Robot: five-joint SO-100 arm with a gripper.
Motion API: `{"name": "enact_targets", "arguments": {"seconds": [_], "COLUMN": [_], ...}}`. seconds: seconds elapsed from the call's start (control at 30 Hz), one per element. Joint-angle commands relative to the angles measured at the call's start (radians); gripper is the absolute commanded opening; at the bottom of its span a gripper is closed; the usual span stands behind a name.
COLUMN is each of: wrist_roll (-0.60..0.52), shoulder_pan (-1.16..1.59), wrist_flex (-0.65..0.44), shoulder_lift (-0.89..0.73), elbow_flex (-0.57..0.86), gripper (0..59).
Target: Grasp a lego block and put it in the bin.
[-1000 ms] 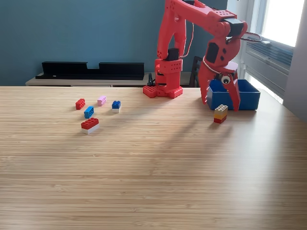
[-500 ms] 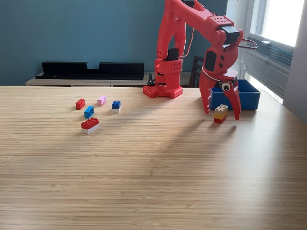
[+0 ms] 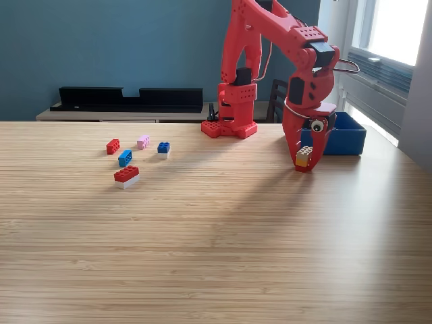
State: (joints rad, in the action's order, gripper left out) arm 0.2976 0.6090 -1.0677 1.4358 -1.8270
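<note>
Just left of the bin (image 3: 347,140), the hand (image 3: 304,156) seemingly pinches a half-hidden stacked lego block (image 3: 303,157).

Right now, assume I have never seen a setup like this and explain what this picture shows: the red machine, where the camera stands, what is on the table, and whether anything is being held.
The red machine is a small robot arm bolted to a base at the far side of a wooden table. The one picture comes from a camera off the arm, looking across the table at it.

At the arm's tip is its hand, two red fingers pointing down. They sit on either side of a small stacked lego block, tan over yellow over red, resting on the table. The fingers look closed against it, but the view cannot confirm a firm grip.

Just behind, toward the exterior view's right, is a low blue bin.

On the exterior view's left lie five more blocks: a red one, a pink one, a blue-and-white one, a blue one, and a red-and-white one.
</note>
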Motion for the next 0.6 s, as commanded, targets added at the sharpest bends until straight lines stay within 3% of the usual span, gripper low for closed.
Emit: {"name": "enact_targets", "arguments": {"seconds": [0.03,0.37,0.6], "wrist_roll": [-0.058,-0.199,-0.25], "shoulder_pan": [0.002,0.097,0.273], "wrist_flex": [-0.055,-0.509,-0.653], "shoulder_lift": [0.011,0.012,0.014], "elbow_flex": [0.117,0.6,0.692], "gripper": [0.0,0.0,0.0]}}
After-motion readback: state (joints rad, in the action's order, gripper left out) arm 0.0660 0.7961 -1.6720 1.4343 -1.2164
